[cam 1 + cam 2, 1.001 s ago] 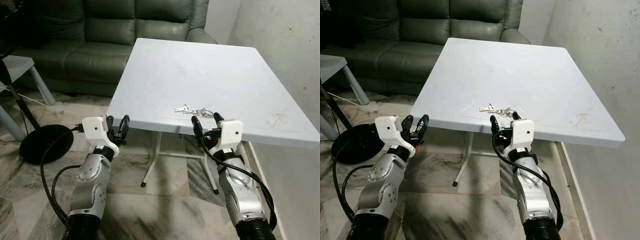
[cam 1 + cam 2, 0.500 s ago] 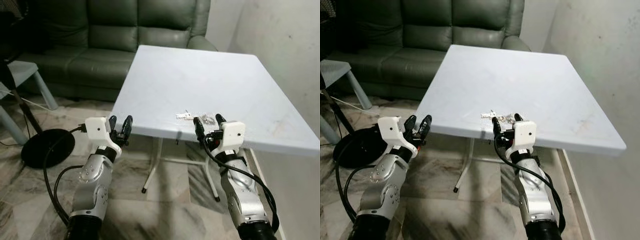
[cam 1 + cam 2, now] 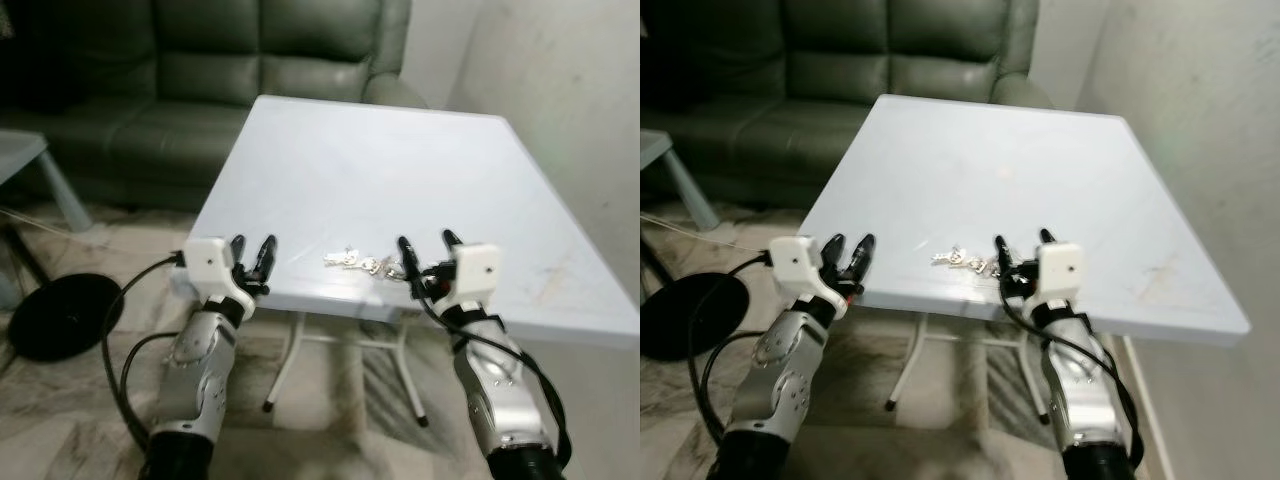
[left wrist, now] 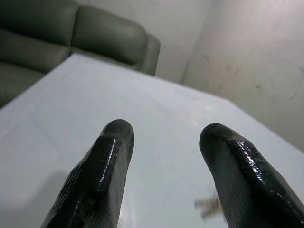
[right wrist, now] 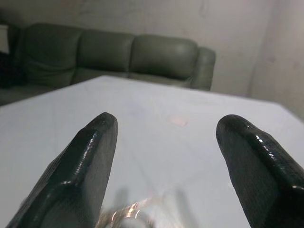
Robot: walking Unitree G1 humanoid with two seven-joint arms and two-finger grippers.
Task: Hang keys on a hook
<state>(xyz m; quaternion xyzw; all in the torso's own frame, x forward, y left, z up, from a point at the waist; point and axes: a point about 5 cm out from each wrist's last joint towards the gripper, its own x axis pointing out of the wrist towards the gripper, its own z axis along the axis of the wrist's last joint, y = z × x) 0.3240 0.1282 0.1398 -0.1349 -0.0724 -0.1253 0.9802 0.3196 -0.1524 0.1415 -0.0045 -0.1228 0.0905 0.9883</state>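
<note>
A bunch of silver keys (image 3: 362,263) on a ring lies near the front edge of the white square table (image 3: 380,170). My right gripper (image 3: 424,250) is open just above the table edge, right beside the keys on their right side. In the right wrist view the key ring (image 5: 128,213) glints low between the two black fingers (image 5: 78,171). My left gripper (image 3: 252,254) is open at the table's front left edge, well apart from the keys. In the left wrist view the keys (image 4: 209,205) appear as a small blur.
A dark green sofa (image 3: 200,60) stands behind the table. A plain wall (image 3: 570,90) runs along the right side. A black round stand base (image 3: 55,315) with a cable sits on the tiled floor at the left, near a pale side table (image 3: 25,165).
The camera has moved closer and shifted. Both grippers have risen a little higher above the table, and the right one now stands right beside the keys.
</note>
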